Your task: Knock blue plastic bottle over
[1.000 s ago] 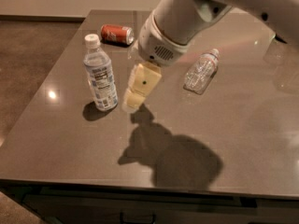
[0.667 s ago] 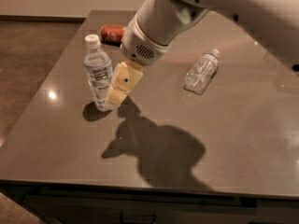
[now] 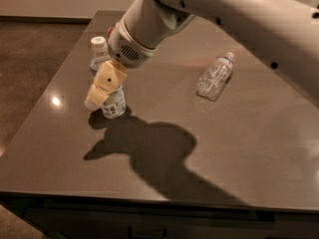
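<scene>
pincer (image 3: 94, 97) in front of blue plastic bottle (image 3: 115, 107), hiding its middle, arm (image 3: 239, 14) cut off at right edge

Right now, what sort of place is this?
Probably an office break area or lab: dark polished counter with a small bottle lying on it, brown floor. Gripper is at the standing blue plastic bottle.

One blue plastic bottle (image 3: 114, 106) on my screen: clear bluish body, white cap, blue-and-white printed label. It stands upright on the worktop (image 3: 239, 148), left side. The end effector (image 3: 95, 98) overlaps its middle; contact I cannot tell.
</scene>
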